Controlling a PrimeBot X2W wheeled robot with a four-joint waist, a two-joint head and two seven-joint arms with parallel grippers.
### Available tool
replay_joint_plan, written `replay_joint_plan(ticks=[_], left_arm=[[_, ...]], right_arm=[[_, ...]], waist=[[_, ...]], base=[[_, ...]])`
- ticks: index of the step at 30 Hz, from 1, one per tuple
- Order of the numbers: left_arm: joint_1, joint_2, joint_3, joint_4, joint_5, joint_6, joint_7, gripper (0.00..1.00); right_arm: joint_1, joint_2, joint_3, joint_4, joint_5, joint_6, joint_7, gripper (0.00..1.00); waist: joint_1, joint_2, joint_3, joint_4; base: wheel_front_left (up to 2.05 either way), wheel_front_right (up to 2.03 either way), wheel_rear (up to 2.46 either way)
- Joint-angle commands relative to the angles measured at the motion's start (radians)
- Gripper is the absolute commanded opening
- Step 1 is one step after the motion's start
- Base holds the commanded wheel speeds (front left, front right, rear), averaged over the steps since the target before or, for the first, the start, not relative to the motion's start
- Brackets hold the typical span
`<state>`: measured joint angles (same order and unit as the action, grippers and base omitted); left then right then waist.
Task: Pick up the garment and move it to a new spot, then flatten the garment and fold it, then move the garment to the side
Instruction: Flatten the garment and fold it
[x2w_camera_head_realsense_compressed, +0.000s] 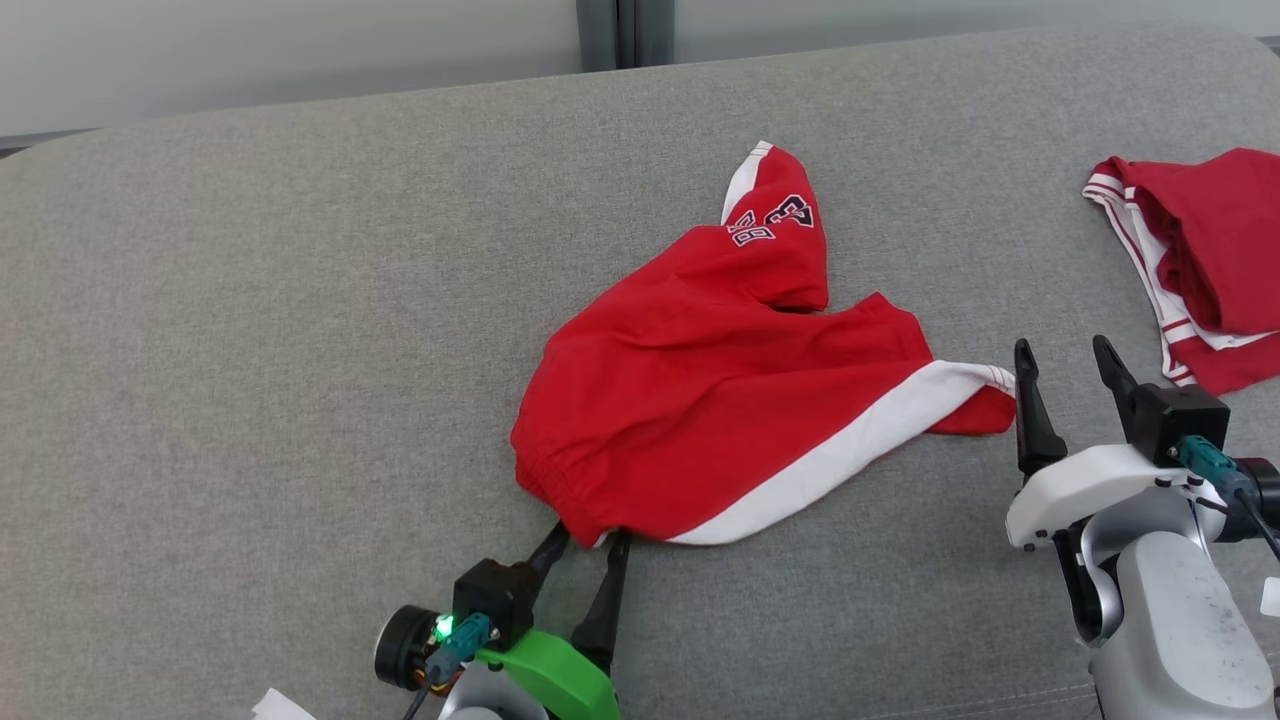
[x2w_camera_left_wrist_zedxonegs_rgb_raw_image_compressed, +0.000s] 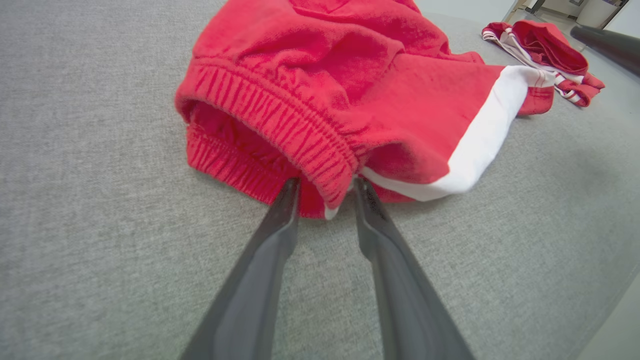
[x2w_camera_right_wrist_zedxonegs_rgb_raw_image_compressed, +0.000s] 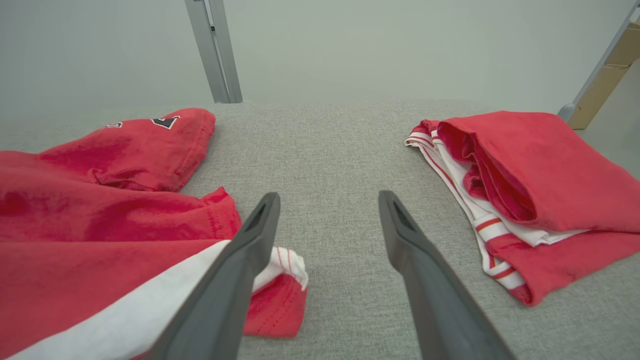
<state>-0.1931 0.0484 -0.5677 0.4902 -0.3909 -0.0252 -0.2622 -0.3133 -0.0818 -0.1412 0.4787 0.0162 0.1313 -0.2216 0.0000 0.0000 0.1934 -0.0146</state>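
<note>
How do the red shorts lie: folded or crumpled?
Crumpled: the red shorts lie bunched on the grey cushion, one leg bent upward.

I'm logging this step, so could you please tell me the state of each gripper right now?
Left gripper: open, straddling the waistband of the shorts.
Right gripper: open, holding nothing.
</note>
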Motion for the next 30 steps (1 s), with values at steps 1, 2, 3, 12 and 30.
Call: replay_joint_plan(ticks=[1,2,3,12,30], left_arm=[[-0.017,0.004,0.000,0.003,0.007,0.005,-0.003,1.00],[-0.018,0.004,0.001,0.005,0.008,0.007,-0.003,1.00],[-0.019,0.004,0.001,0.006,0.007,0.008,-0.003,1.00],[-0.027,0.004,-0.019,0.027,0.003,-0.003,-0.003,0.30],[-0.009,0.004,0.021,0.002,0.025,0.003,-0.003,0.00]], right_arm=[[-0.011,-0.007,0.002,0.001,0.010,-0.001,0.000,1.00],[-0.012,-0.009,0.002,0.002,0.011,-0.001,0.001,1.00],[-0.013,-0.010,0.001,0.002,0.011,-0.001,0.001,1.00],[-0.017,-0.011,-0.003,0.003,0.012,-0.001,0.000,1.00],[-0.013,-0.079,0.122,0.007,0.079,-0.001,0.273,1.00]], waist=[[0.0000,0.0000,0.002,-0.002],[0.0000,0.0000,0.002,-0.003],[0.0000,0.0000,0.003,-0.004],[0.0000,0.0000,0.005,-0.004],[0.0000,0.0000,0.008,0.016]], base=[[0.00,0.00,0.00],[0.00,0.00,0.00],[0.00,0.00,0.00],[0.00,0.00,0.00],[0.00,0.00,0.00]])
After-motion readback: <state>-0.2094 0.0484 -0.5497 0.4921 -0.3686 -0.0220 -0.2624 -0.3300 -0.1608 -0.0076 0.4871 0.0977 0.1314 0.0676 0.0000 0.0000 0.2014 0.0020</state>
